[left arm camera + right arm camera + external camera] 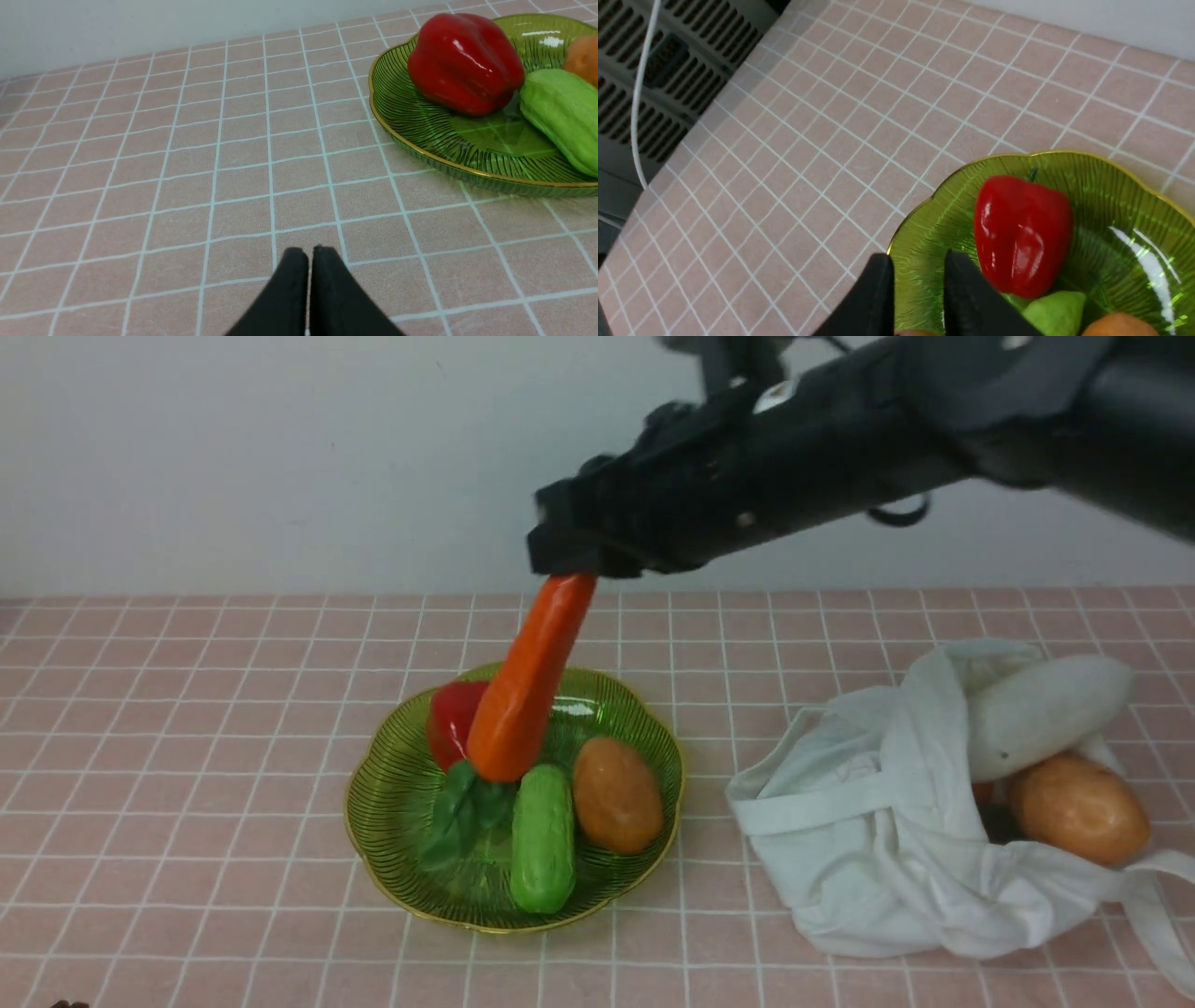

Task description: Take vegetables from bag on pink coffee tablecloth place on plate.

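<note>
My right gripper [571, 567] is shut on the tapered tip of the orange carrot [525, 683]. The carrot hangs slanted over the green plate [385, 821], and its leafy top [459, 817] is above the dish. In the right wrist view the gripper [919, 256] is above the plate's rim [1111, 182]. The white bag [878, 840] lies on the right of the pink tablecloth [187, 709], with a white radish [1046, 709] and a tan potato [1078, 807] at its mouth. My left gripper [308, 254] is shut and empty, low over the cloth beside the plate [420, 140].
On the plate lie a red pepper [450, 714], a green gourd [541, 835] and another potato [616, 793]. The bag's straps trail to the right front edge. A wall stands behind the table. The right wrist view shows the table's left edge and a vented unit [668, 70].
</note>
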Robot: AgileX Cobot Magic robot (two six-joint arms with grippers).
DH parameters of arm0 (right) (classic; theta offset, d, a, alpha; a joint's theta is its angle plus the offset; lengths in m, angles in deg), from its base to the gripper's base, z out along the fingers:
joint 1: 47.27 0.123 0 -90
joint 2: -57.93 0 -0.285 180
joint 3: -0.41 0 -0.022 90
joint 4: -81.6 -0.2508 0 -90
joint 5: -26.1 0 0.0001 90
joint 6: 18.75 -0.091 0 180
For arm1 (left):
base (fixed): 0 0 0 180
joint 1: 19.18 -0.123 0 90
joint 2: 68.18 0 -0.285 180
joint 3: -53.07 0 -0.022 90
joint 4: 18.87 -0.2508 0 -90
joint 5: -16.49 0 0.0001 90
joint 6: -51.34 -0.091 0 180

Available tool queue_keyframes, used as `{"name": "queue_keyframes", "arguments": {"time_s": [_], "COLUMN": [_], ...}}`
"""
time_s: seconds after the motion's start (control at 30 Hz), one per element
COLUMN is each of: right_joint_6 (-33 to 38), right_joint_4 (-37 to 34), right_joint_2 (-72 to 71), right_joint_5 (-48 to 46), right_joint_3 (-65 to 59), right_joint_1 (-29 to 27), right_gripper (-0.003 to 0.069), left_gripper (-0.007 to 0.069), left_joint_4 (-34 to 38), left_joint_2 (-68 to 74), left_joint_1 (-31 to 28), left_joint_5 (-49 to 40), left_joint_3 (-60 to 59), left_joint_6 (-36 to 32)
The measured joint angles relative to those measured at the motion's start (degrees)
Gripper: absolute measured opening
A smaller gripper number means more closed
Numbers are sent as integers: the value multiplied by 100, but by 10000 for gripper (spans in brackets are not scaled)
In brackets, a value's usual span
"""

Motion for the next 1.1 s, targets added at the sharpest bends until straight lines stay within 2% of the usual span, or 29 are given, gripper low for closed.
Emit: {"name": "queue_keyframes", "arguments": {"time_s": [0.33,0.57,0.63,0.73,0.87,1.1], "right_joint_6": [-206,-356,-547,-714,-993,-1479], "right_joint_4": [59,404,656,1000,1679,2713], "right_joint_2": [1326,1676,1659,1574,1233,349], "right_joint_5": [409,483,465,359,148,-89], "right_joint_3": [528,533,533,534,534,539], "right_joint_1": [151,155,155,155,148,126], "right_gripper": [139,376,480,557,618,623], "left_gripper": [-5,-5,-5,-5,-5,-5], "left_joint_4": [0,0,0,0,0,0], "left_joint_2": [0,0,0,0,0,0], "left_joint_1": [0,0,0,0,0,0], "left_joint_5": [0,0,0,0,0,0], "left_joint_3": [0,0,0,0,0,0], "left_joint_6": [0,0,0,0,0,0]}}
